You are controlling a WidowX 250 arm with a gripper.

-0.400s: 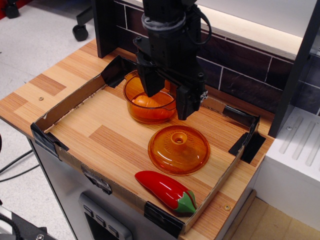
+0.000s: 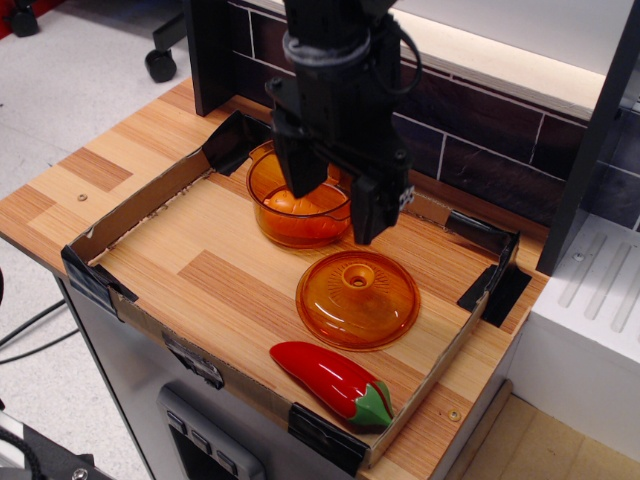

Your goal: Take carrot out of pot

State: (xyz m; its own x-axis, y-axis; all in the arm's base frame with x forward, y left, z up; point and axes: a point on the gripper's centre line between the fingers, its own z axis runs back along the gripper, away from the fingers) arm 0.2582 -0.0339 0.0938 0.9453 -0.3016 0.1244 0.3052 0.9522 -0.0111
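The translucent orange pot point(image 2: 262, 188) stands at the back of the cardboard tray. The orange carrot point(image 2: 284, 203) lies inside it, partly hidden by my gripper. My black gripper point(image 2: 333, 200) hangs over the pot with its jaws wide apart. The left finger point(image 2: 299, 172) hangs above the pot, over the carrot. The right finger point(image 2: 367, 212) is in front of the pot's right rim. Neither finger touches the carrot.
The flat orange lid point(image 2: 357, 299) with a centre knob lies in front of the pot. A glossy red pepper point(image 2: 330, 380) with a green stem lies at the tray's front. Low cardboard walls point(image 2: 140, 210) ring the tray. A dark tiled wall stands behind it.
The gripper has stayed almost still over the pot. The pot, lid and pepper have not moved.
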